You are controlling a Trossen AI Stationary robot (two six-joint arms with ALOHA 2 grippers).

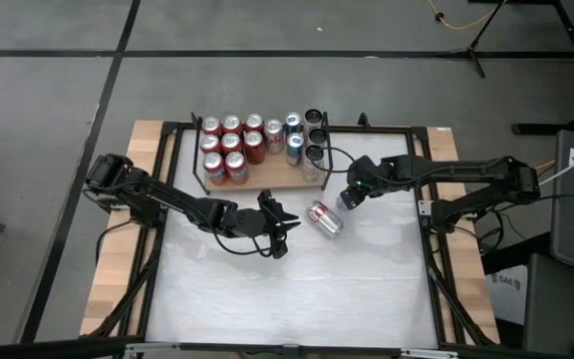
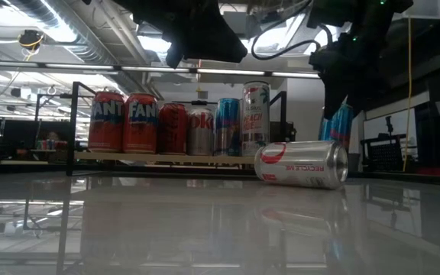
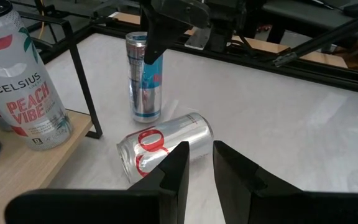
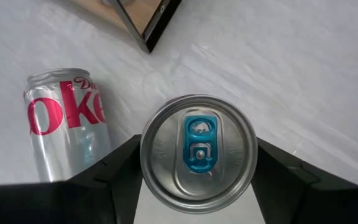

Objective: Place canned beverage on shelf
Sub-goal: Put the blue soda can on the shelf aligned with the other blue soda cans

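one blue-tabbed can [image 4: 198, 152] between right tool [image 4: 197, 180] fingers, top-down only
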